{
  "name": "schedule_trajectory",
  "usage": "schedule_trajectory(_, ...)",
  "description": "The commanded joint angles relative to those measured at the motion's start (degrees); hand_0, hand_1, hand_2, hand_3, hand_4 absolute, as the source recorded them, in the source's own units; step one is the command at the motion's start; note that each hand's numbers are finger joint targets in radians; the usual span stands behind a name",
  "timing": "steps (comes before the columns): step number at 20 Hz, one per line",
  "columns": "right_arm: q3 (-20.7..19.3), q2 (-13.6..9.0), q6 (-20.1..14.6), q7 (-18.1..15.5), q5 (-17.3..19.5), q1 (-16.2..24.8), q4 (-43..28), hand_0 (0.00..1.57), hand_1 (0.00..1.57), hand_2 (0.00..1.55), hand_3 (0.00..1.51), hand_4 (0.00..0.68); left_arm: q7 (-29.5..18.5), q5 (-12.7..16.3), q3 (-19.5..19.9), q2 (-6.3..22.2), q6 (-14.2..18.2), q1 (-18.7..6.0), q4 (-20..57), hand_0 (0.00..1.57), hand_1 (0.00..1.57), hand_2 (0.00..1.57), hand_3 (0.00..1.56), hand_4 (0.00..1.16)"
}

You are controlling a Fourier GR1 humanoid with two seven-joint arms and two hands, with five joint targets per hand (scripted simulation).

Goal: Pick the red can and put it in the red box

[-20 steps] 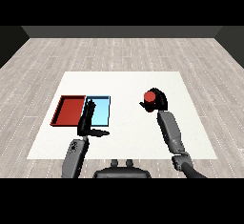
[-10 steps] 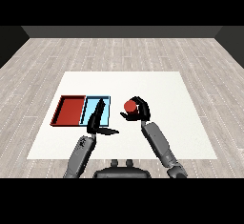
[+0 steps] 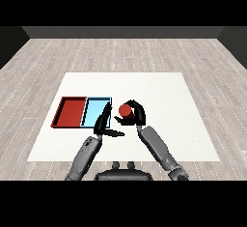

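1. The right hand [image 3: 133, 116] was curled round the red can [image 3: 125, 109], fingers round its far side and thumb round its near side, so the can rode clear of the table [image 3: 159, 95] rather than standing on it.
2. The can sat just right of the blue tray [image 3: 96, 111], near that tray's right edge, and well short of the red tray [image 3: 71, 111]. Judged from that, the carry was under way but the drop was not yet due.
3. The grip from the side looked chosen to keep the can upright and to leave its base free for setting down; that is my reading, not something shown.
4. The left hand [image 3: 104, 126] lay low near the blue tray's front right corner, fingers straight and spread, thumb pointing right towards the can. It held nothing. It seemed to be moving in towards the can, and it sat close to the path the can would need.
5. The two trays lay side by side, touching, red on the left. The red one held nothing that I could see, so the can had an open place to land.
6. The can still had to cross the whole blue tray; letting go too soon would put it in the wrong box.
7. No brand, label or writing could be read on the can, the trays or the arms.
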Motion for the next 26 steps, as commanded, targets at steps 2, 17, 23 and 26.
schedule_trajectory(2, 5.07, 0.07, -6.03, 3.73, 0.31, -1.48, -3.36, 1.46, 1.46, 1.44, 1.38, 0.639, -5.09, 4.84, -1.43, -0.01, 0.84, -5.92, 11.42, 0.00, 0.00, 0.00, 0.00, 0.00)
schedule_trajectory(17, 8.63, 0.07, -4.38, -4.19, -7.43, -1.52, 1.40, 1.46, 1.46, 1.43, 1.37, 0.625, -7.02, 9.67, -4.30, -0.01, 1.21, -7.87, 14.71, 0.00, 0.00, 0.00, 0.00, 0.00)
schedule_trajectory(23, 14.34, 0.07, -8.96, -7.56, -11.19, -2.76, 3.56, 1.50, 1.50, 1.45, 1.38, 0.618, -5.74, 7.98, -6.23, -0.01, 1.55, -5.37, 10.63, 0.00, 0.00, 0.00, 0.00, 0.00)
schedule_trajectory(26, 9.15, 0.07, -5.21, -4.90, -9.08, -5.56, 4.83, 1.49, 1.49, 1.45, 1.37, 0.617, -6.24, 11.14, -6.46, -0.01, 2.47, -8.87, 12.16, 0.00, 0.00, 0.00, 0.00, 0.00)
